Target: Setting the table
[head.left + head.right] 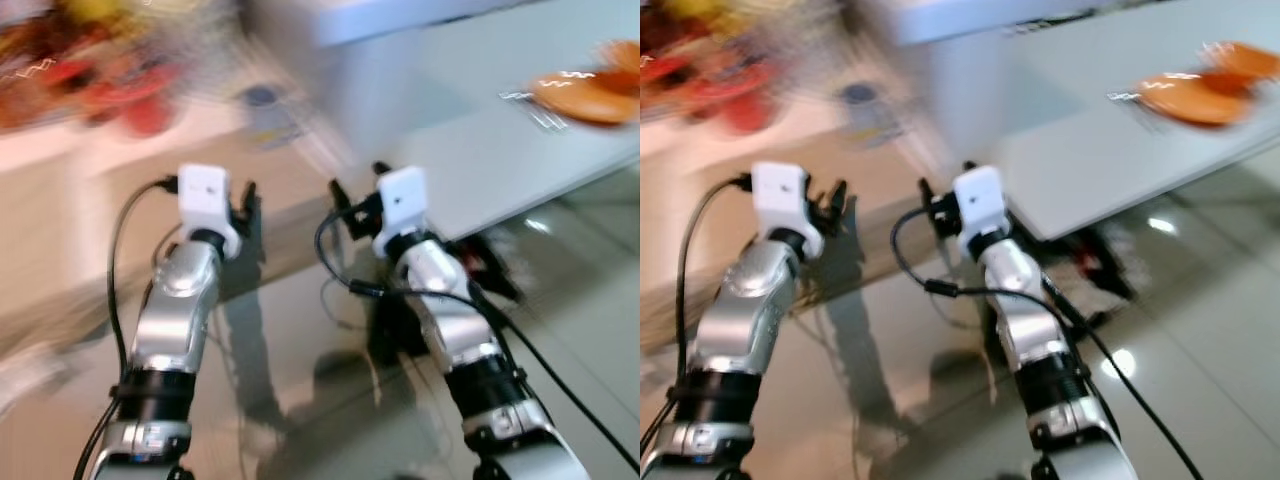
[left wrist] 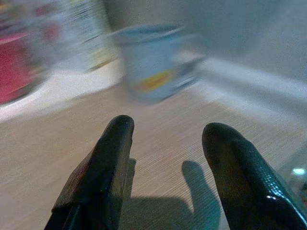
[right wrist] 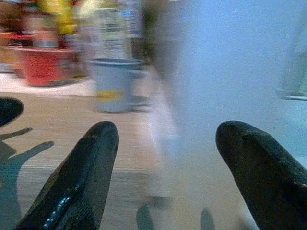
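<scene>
Wooden counter (image 2: 158, 143) under parted left pincer (image 2: 168, 139)

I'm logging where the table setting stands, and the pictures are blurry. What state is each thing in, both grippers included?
left gripper: open, empty, over the wooden counter.
right gripper: open, empty, held out beside the left one.
blue mug: upright on the counter, ahead of the left gripper, untouched.
orange plates: lying on the grey table, too blurred to tell more.
</scene>
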Controlling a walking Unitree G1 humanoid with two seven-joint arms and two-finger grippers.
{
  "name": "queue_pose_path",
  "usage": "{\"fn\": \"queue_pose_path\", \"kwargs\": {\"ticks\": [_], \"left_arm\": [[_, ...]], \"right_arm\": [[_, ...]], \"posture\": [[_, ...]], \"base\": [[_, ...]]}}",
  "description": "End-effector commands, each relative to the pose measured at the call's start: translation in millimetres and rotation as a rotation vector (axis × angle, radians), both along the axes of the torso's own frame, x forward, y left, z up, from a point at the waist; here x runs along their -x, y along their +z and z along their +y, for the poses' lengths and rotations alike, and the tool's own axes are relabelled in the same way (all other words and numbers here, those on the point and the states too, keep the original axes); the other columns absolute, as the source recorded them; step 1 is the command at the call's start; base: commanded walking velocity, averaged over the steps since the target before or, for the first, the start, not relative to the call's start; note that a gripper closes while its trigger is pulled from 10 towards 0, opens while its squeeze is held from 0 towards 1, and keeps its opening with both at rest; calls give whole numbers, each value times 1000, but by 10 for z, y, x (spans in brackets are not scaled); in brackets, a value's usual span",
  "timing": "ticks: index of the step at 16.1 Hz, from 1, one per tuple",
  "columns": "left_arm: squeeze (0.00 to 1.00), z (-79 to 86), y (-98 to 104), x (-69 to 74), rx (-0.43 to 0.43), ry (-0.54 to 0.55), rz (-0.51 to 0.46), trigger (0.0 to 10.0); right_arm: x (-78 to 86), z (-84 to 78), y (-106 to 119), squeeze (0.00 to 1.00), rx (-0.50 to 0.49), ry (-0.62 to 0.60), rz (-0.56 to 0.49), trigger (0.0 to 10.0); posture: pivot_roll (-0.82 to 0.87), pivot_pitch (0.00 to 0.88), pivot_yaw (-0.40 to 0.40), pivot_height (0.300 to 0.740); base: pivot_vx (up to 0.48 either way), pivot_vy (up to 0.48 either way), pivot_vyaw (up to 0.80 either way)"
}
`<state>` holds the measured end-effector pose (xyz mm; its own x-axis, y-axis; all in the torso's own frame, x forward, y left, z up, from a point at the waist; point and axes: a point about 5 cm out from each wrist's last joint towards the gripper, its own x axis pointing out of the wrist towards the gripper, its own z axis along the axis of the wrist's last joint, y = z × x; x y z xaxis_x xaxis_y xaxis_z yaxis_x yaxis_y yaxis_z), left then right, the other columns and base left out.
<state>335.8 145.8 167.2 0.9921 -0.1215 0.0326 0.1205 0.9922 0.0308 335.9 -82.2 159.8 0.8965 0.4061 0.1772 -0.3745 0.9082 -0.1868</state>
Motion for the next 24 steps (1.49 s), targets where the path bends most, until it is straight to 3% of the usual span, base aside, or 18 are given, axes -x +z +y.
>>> {"fn": "queue_pose_path", "kwargs": {"ticks": [1,2,6,13,17,24], "left_arm": [[0,-36,12,17,6,-10,-5,10000],[0,-16,17,16,37,14,-5,10000],[0,14,3,26,8,51,-16,10000],[0,-2,-27,-10,-15,60,12,10000],[0,-37,-11,-31,-75,34,6,10000],[0,-31,8,-46,-81,13,-1,10000]], "right_arm": [[3,-18,31,0,-10,-9,-11,10000],[18,3,15,0,-9,10,-2,10000],[56,56,0,0,-50,73,38,10000],[72,17,47,0,-61,58,33,10000],[71,-4,50,0,-55,41,33,10000],[94,15,-14,0,-48,46,50,10000]], "posture": [[-82,0,46,736],[-82,0,46,736],[-84,0,35,736],[-98,0,45,736],[-99,0,52,736],[-96,0,64,736]], "base": [[0,431,0],[0,480,0],[0,447,0],[0,0,390],[0,0,0],[0,0,0]]}}
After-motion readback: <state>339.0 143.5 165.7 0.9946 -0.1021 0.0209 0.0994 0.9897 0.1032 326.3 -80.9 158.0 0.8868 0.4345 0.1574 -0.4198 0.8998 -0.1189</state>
